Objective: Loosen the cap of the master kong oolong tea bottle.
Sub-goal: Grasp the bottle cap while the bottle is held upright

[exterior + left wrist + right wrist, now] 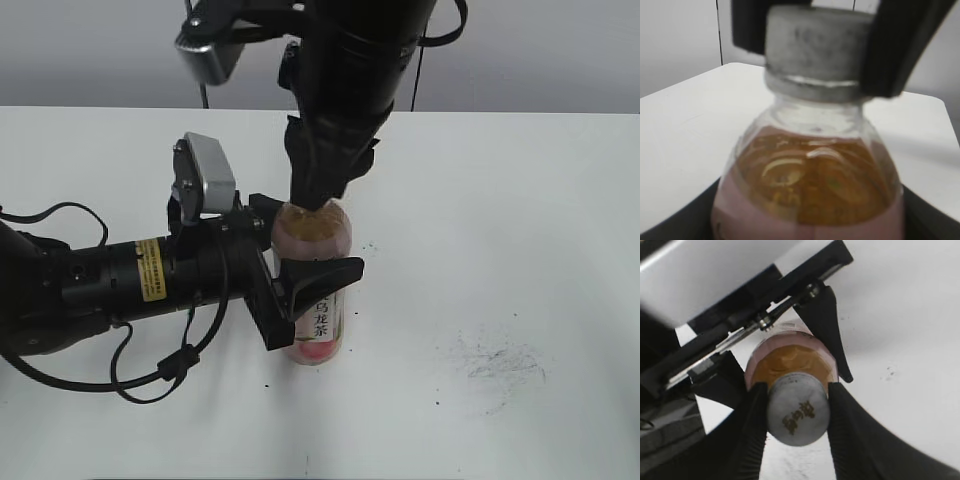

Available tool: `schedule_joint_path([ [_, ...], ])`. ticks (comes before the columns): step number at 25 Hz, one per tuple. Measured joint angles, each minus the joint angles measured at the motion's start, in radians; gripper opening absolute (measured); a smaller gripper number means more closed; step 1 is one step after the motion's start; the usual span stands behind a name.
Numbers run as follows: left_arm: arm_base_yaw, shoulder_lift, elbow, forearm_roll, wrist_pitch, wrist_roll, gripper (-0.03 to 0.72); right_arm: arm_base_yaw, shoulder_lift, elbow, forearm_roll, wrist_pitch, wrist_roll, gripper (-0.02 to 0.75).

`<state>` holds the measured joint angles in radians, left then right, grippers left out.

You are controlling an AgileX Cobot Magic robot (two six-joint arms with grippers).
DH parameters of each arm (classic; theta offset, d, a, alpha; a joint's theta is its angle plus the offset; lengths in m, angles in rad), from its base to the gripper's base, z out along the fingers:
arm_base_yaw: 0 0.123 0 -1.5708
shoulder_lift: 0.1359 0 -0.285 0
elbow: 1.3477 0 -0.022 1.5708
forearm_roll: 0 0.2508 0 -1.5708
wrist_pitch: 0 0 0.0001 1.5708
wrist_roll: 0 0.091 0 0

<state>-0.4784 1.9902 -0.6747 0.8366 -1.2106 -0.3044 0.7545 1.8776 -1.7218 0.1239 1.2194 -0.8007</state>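
The master kong oolong tea bottle [318,300] stands upright on the white table, amber tea inside, pink label with a white strip of characters. My left gripper [300,285] is shut around its body from the left; the bottle's shoulder [810,185] fills the left wrist view. My right gripper [318,195] comes down from above and is shut on the cap [798,410], a grey-white round cap with a dark mark on top, one finger on each side. The cap also shows in the left wrist view [815,50] between the dark fingers.
The white table [520,220] runs on all sides. Dark scuff marks [495,365] lie to the front right. The left arm's cables [150,375] trail on the table at the front left. A grey wall stands behind.
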Motion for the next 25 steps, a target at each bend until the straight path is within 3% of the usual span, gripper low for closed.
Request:
schedule_joint_path([
  [11, 0.0, 0.0, 0.0, 0.008, -0.002, 0.009, 0.445, 0.0, 0.0, 0.0, 0.01, 0.007, -1.006, 0.28],
  [16, 0.0, 0.0, 0.0, 0.008, -0.002, 0.009, 0.445, 0.0, 0.0, -0.001, 0.015, 0.007, -1.34, 0.281],
  [22, 0.0, 0.0, 0.0, 0.008, -0.002, 0.009, 0.445, 0.0, 0.0, -0.001, 0.009, 0.005, -1.37, 0.292],
  [25, 0.0, 0.0, 0.0, 0.004, -0.001, 0.005, 0.445, 0.0, 0.0, -0.001, 0.006, 0.001, -1.224, 0.393],
])
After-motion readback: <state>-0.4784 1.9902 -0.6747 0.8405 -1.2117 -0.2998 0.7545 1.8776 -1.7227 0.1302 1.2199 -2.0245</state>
